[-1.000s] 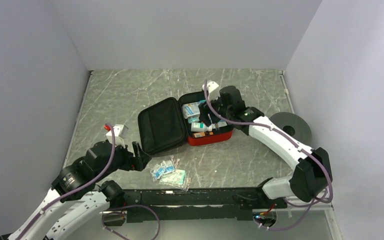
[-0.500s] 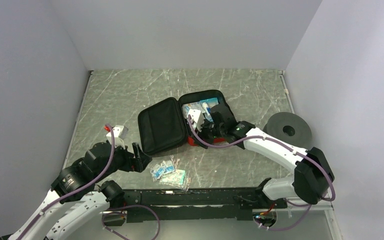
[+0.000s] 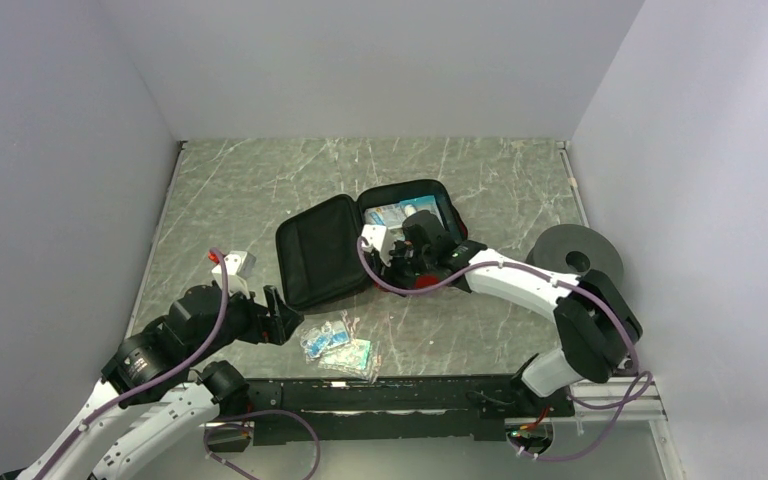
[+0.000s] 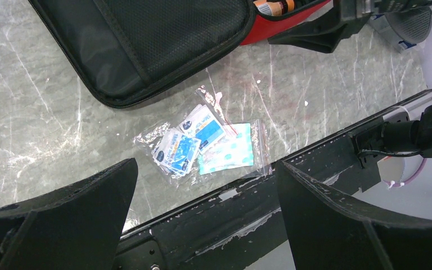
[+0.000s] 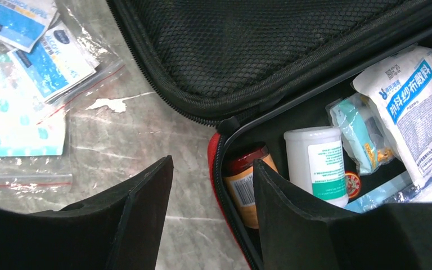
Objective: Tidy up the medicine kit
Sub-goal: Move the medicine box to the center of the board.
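We find the medicine kit (image 3: pixel 322 250) lying open near the middle of the grey marbled table (image 3: pixel 250 190). Its black-lined lid lies flat on the left and its red tray sits on the right.

The right wrist camera shows the tray best. A white bottle (image 5: pixel 315 163) with a green label lies there, and a brown bottle (image 5: pixel 246 183) with a red cap and orange label lies beside it in the corner next to the hinge. Further in are a white gauze packet (image 5: pixel 416 107) printed in blue, a teal item in a clear wrapper (image 5: pixel 363 132) and a small red round tin (image 5: pixel 352 184). The lid carries a black mesh pocket (image 5: pixel 270 50); we cannot tell whether anything sits inside it.

The right gripper (image 5: pixel 212 166) hangs over that hinge-side corner with its jaws partway apart. The kit's red wall stands between them with a gap on either side, and nothing is gripped. The left gripper (image 4: pixel 205 166) is spread wide and empty above the clear zip bags (image 4: pixel 202 146) of blue-and-white sachets. These bags lie on the table just in front of the lid, outside the kit.

From overhead, the right arm covers most of the tray's contents. That view does give us the layout, with a grey round disc (image 3: pixel 580 255) on the table to the right of the kit and apart from it. The left wrist view is the clearest on the bags, showing their red seal strips and the black rail (image 4: pixel 292 185) close by along the table's near edge.
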Robot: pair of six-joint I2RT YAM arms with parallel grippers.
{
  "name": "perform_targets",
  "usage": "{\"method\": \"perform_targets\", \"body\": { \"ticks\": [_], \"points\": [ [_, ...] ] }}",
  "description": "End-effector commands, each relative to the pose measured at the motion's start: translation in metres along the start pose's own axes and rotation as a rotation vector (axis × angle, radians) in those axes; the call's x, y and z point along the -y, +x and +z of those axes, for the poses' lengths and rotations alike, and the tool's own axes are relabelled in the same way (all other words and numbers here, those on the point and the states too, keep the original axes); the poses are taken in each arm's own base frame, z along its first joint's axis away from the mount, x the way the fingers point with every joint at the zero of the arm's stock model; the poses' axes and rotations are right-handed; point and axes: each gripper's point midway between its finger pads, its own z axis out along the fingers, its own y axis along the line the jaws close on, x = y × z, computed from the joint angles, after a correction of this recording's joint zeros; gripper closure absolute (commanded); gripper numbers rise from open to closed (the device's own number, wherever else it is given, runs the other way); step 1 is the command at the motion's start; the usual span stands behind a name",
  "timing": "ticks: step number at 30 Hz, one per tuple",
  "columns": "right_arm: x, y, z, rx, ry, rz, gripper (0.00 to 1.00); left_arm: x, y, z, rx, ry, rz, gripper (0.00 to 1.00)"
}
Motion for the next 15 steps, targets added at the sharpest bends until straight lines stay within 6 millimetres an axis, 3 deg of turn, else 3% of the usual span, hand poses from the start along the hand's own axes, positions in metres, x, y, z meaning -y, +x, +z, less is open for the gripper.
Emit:
{"method": "perform_targets", "body": {
  "ticks": [1, 7, 10, 11, 13, 15],
  "points": [
    [0.018, -0.030, 0.010, 0.075, 0.039, -0.057, 0.44, 0.005, -0.008, -0.001, 0.036, 0.025, 0.010, 0.02],
    [0.018, -0.021, 0.024, 0.040, 0.025, -0.069, 0.53, 0.005, -0.008, -0.001, 0.035, 0.025, 0.012, 0.02],
    [0.016, -0.017, 0.029, 0.018, 0.007, -0.092, 0.70, 0.005, -0.008, -0.001, 0.035, 0.023, 0.012, 0.01],
    [0.015, -0.015, 0.031, 0.008, 0.000, -0.100, 0.83, 0.005, -0.008, -0.001, 0.034, 0.023, 0.012, 0.01],
    [0.013, -0.011, 0.032, -0.011, -0.014, -0.127, 1.00, 0.005, -0.008, 0.000, 0.033, 0.022, 0.013, 0.01],
    [0.010, -0.005, 0.032, -0.032, -0.029, -0.164, 1.00, 0.004, -0.008, 0.000, 0.031, 0.019, 0.012, 0.01]
  ]
}}
